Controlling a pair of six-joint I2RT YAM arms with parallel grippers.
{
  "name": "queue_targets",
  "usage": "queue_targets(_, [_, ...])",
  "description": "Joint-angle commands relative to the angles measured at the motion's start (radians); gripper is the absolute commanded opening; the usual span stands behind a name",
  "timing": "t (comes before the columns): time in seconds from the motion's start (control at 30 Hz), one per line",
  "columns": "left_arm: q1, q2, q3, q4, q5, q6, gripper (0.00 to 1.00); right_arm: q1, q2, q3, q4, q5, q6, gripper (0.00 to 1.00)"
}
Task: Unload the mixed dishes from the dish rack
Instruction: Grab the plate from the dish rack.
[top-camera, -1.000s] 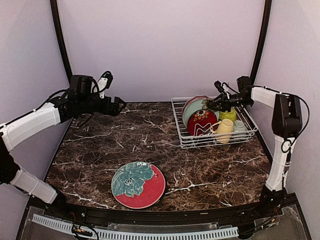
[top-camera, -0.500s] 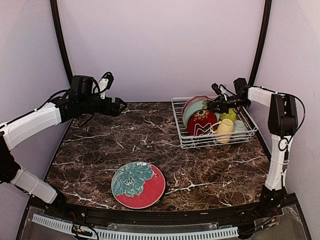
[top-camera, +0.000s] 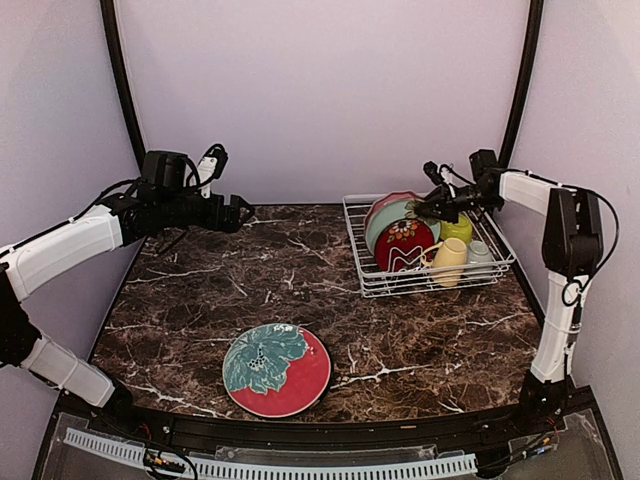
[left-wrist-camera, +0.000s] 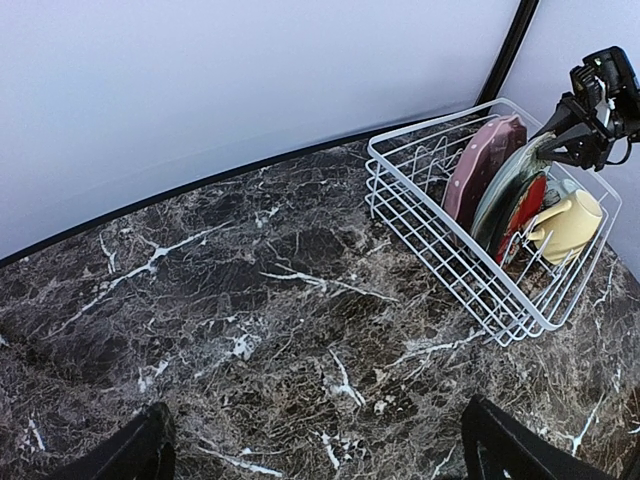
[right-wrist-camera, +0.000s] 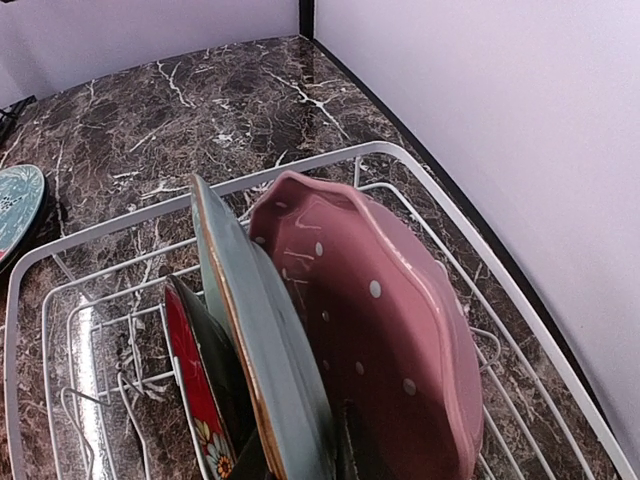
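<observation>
Unloading barely begun: one red plate (top-camera: 277, 369) lies near the front edge, other dishes (top-camera: 404, 243) fill the dish rack (top-camera: 400, 290). Left gripper (top-camera: 243, 211) is spread, empty; for right gripper (top-camera: 418, 212) I cannot tell.

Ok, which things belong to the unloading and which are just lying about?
Job: dish rack, pink scalloped plate, pale teal plate, red floral plate, yellow mug, lime-green bowl, pale blue cup, teal-flower plate on the table.
Lying about: none seen.
</observation>
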Motion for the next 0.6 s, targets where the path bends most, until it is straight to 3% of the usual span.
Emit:
queue_targets(0.0, [0.0,-0.01,-0.017,0.018,0.012,-0.004,0.99,0.018,0.018,0.048,-0.122,-0.061,0.012,0.11])
queue_targets(0.2, [0.0,0.0,-0.017,0.018,0.016,-0.004,0.99,0.021,0.013,0.063,-0.135,-0.031,-0.017,0.0])
queue_targets(0.57, [0.0,0.016,-0.017,0.021,0.019,-0.01,0.99,0.042,-0.079,0.065,-0.118,0.083,-0.086,0.0])
